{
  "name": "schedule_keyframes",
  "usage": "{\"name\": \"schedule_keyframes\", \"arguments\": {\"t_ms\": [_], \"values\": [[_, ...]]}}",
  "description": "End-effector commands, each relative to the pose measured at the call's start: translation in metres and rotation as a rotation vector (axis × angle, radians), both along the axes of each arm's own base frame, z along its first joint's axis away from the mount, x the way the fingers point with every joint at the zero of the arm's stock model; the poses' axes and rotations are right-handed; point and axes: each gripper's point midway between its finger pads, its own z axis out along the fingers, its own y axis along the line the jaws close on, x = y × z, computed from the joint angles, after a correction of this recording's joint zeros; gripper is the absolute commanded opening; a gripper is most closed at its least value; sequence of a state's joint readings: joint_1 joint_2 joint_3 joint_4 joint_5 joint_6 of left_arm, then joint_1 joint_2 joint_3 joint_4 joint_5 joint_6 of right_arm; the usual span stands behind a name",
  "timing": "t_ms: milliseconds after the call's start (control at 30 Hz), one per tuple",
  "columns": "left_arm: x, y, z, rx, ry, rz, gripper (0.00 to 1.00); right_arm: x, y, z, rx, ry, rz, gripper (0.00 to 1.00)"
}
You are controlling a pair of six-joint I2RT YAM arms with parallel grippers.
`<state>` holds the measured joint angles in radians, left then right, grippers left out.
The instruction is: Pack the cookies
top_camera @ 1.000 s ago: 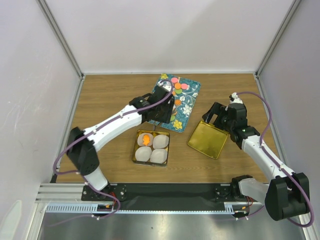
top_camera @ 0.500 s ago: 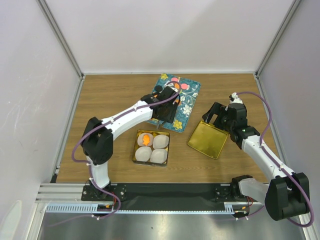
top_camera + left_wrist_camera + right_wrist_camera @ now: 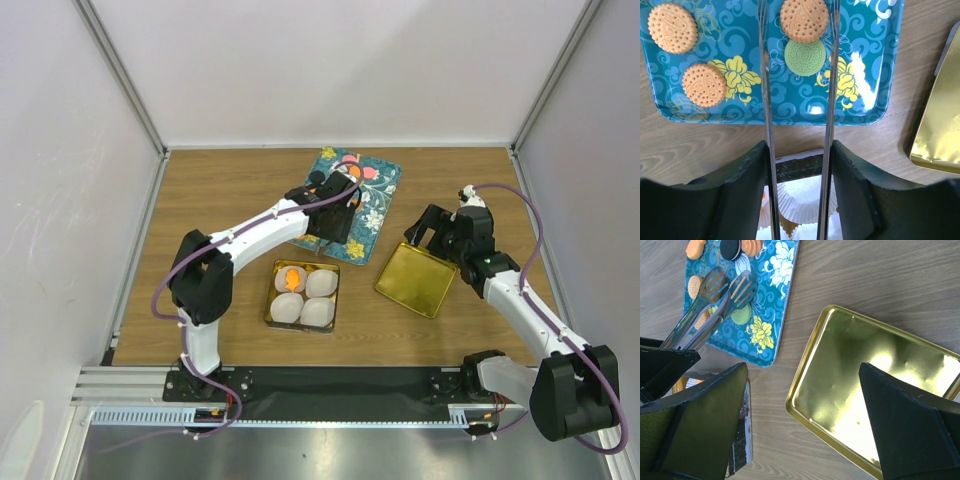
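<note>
While clamping tongs (image 3: 765,100) (left gripper (image 3: 799,148)) or spread wide (right gripper (image 3: 802,367)): four paper cups (image 3: 320,284), one orange cookie (image 3: 291,278); wooden table (image 3: 230,190), white walls (image 3: 330,70).

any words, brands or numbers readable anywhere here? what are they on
No readable text in any view.
The cookies carry only pressed dots and swirls, no letters I can make out.
The tin has dark print on its side, too blurred to read.
The tray, the gold lid and the tongs show no writing.
</note>
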<state>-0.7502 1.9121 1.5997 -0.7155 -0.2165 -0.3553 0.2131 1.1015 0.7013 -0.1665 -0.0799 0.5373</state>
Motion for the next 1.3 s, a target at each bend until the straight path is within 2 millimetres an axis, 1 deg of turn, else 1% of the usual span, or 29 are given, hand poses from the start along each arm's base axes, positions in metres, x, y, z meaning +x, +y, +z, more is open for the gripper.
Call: {"name": "schedule_keyframes", "arguments": {"t_ms": [0,100,167,233,267,333,367,467,533,567,600,633,667,700,733,767,800,833,867,900,933,967,1033,1067,1133,1167,1200,1233,1267], "values": [[0.015,-0.011,0.02,-0.049,-0.054,-0.024,0.55,0.008,0.002,0.017,-0.009,-0.045,0.013,1.0],[0.015,-0.009,0.022,-0.039,-0.06,-0.025,0.5,0.008,0.001,0.017,-0.01,-0.047,0.014,1.0],[0.016,-0.007,0.027,-0.042,-0.069,-0.027,0.45,0.008,0.001,0.017,-0.011,-0.046,0.012,1.0],[0.016,-0.007,0.033,-0.048,-0.079,-0.025,0.43,0.008,0.001,0.017,-0.012,-0.044,0.012,1.0],[0.017,-0.007,0.041,-0.057,-0.094,-0.024,0.42,0.008,0.001,0.017,-0.011,-0.047,0.012,1.0],[0.017,-0.005,0.05,-0.059,-0.112,-0.02,0.42,0.008,0.001,0.017,-0.011,-0.047,0.012,1.0],[0.018,-0.004,0.06,-0.071,-0.13,-0.016,0.42,0.008,0.001,0.017,-0.01,-0.047,0.012,1.0],[0.016,0.0,0.074,-0.081,-0.152,-0.01,0.41,0.008,0.001,0.017,-0.011,-0.047,0.012,1.0],[0.013,0.001,0.08,-0.094,-0.156,-0.008,0.41,0.008,0.001,0.017,-0.011,-0.046,0.01,0.99],[0.01,0.002,0.08,-0.096,-0.151,-0.006,0.4,0.008,0.001,0.018,-0.01,-0.05,0.01,1.0],[0.006,0.004,0.09,-0.114,-0.165,-0.008,0.4,0.008,0.0,0.017,-0.012,-0.047,0.01,1.0],[0.001,0.005,0.091,-0.123,-0.161,-0.009,0.4,0.008,0.001,0.017,-0.012,-0.047,0.011,1.0],[-0.005,0.009,0.088,-0.119,-0.153,-0.01,0.4,0.008,0.001,0.017,-0.01,-0.045,0.012,1.0],[-0.011,0.012,0.099,-0.139,-0.171,-0.012,0.4,0.007,0.001,0.018,-0.011,-0.049,0.011,1.0],[-0.016,0.015,0.102,-0.15,-0.174,-0.008,0.4,0.008,0.0,0.019,-0.011,-0.05,0.01,1.0],[-0.023,0.019,0.097,-0.143,-0.162,-0.01,0.4,0.007,0.001,0.018,-0.011,-0.049,0.012,1.0],[-0.028,0.019,0.099,-0.152,-0.166,-0.014,0.4,0.007,0.001,0.019,-0.011,-0.05,0.013,1.0],[-0.036,0.024,0.112,-0.177,-0.189,-0.008,0.41,0.007,0.001,0.018,-0.013,-0.048,0.013,1.0],[-0.045,0.026,0.105,-0.164,-0.178,-0.015,0.42,0.006,0.001,0.019,-0.013,-0.05,0.012,1.0],[-0.052,0.028,0.107,-0.174,-0.185,-0.021,0.42,0.007,0.0,0.019,-0.015,-0.051,0.009,1.0],[-0.06,0.033,0.116,-0.191,-0.198,-0.018,0.42,0.007,0.001,0.019,-0.013,-0.051,0.01,1.0],[-0.069,0.039,0.107,-0.173,-0.184,-0.017,0.42,0.006,0.001,0.019,-0.015,-0.051,0.012,1.0],[-0.084,0.046,0.105,-0.172,-0.184,-0.022,0.43,0.006,0.002,0.018,-0.015,-0.05,0.014,1.0],[-0.096,0.055,0.105,-0.187,-0.186,-0.016,0.42,0.006,0.003,0.019,-0.015,-0.05,0.019,1.0],[-0.11,0.061,0.105,-0.203,-0.182,-0.012,0.43,0.006,0.002,0.019,-0.02,-0.051,0.017,1.0],[-0.118,0.067,0.096,-0.195,-0.166,-0.011,0.43,0.006,0.003,0.02,-0.015,-0.053,0.019,1.0],[-0.127,0.072,0.103,-0.222,-0.176,-0.017,0.43,0.006,0.004,0.02,-0.017,-0.055,0.02,1.0],[-0.133,0.073,0.101,-0.233,-0.167,-0.016,0.43,0.005,0.004,0.021,-0.017,-0.057,0.02,1.0],[-0.139,0.076,0.094,-0.226,-0.154,-0.021,0.43,0.006,0.004,0.021,-0.018,-0.057,0.021,1.0]]}}
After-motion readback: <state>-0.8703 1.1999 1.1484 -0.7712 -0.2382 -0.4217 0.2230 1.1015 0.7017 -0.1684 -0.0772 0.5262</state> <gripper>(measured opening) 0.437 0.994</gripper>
